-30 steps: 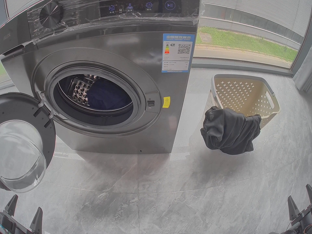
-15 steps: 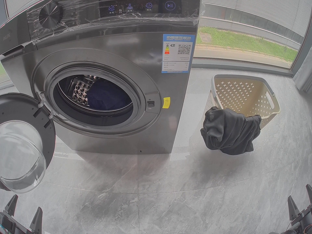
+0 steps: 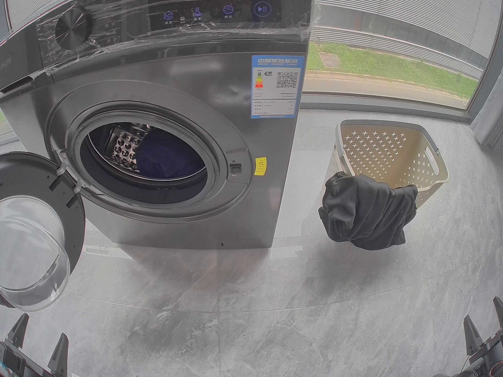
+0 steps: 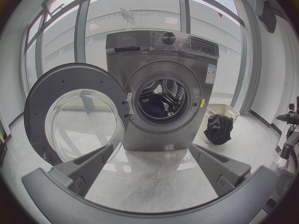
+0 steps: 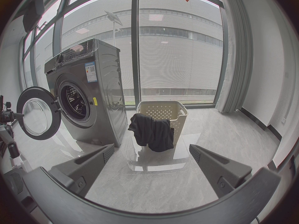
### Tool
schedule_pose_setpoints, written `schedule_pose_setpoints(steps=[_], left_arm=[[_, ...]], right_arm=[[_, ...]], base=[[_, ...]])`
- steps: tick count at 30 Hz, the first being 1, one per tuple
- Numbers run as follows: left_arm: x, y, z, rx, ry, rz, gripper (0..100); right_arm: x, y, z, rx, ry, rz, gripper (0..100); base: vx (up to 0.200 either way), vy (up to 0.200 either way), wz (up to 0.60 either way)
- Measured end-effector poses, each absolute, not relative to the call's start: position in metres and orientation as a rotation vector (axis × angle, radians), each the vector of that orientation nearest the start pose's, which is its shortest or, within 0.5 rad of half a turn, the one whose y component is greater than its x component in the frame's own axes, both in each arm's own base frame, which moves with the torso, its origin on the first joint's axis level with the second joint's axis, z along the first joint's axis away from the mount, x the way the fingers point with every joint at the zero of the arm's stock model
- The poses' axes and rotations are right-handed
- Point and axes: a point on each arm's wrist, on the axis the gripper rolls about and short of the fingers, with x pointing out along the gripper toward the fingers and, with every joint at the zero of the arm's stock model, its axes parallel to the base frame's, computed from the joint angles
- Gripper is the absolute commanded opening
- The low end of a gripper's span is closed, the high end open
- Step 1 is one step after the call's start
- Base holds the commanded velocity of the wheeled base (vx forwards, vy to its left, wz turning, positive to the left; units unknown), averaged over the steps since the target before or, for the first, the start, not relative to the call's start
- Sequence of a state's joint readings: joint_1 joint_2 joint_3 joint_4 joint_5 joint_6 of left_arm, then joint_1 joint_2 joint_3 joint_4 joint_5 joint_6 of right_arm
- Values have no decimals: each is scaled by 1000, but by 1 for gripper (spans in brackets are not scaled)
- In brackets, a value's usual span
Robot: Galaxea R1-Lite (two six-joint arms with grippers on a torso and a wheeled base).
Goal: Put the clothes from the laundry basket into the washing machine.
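Note:
A grey washing machine stands ahead on the left, its round door swung wide open. A dark blue garment lies inside the drum. To its right a beige laundry basket sits on the floor with a dark grey garment draped over its near rim. My left gripper is low at the front left, open and empty. My right gripper is low at the front right, open and empty. The left wrist view faces the drum; the right wrist view faces the basket and the garment.
Grey marble floor stretches between me and the machine. A glass window wall runs behind the basket, with a curtain at the right. The open door juts out toward my left arm.
The whole head view has shifted slightly left, so the camera has moved. Both grippers keep their place at the bottom corners; the clothes have not moved.

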State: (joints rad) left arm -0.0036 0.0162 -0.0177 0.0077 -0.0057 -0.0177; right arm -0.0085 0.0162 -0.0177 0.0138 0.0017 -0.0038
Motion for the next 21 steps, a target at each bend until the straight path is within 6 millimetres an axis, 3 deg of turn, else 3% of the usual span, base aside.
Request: schedule_pose_setpoints(steps=[11,18,21], left_arm=[[-23,0,80,-16,6,-9,100],[-23,0,80,-14,6,-8,100],[-23,0,80,-12,6,-10,100]], right_arm=[[-23,0,79,-4,12,-6,100],[-23,0,79,-4,12,-6,100],[-23,0,79,-4,13,-6,100]], base=[[0,-200,0],[0,0,0],[200,0,0]])
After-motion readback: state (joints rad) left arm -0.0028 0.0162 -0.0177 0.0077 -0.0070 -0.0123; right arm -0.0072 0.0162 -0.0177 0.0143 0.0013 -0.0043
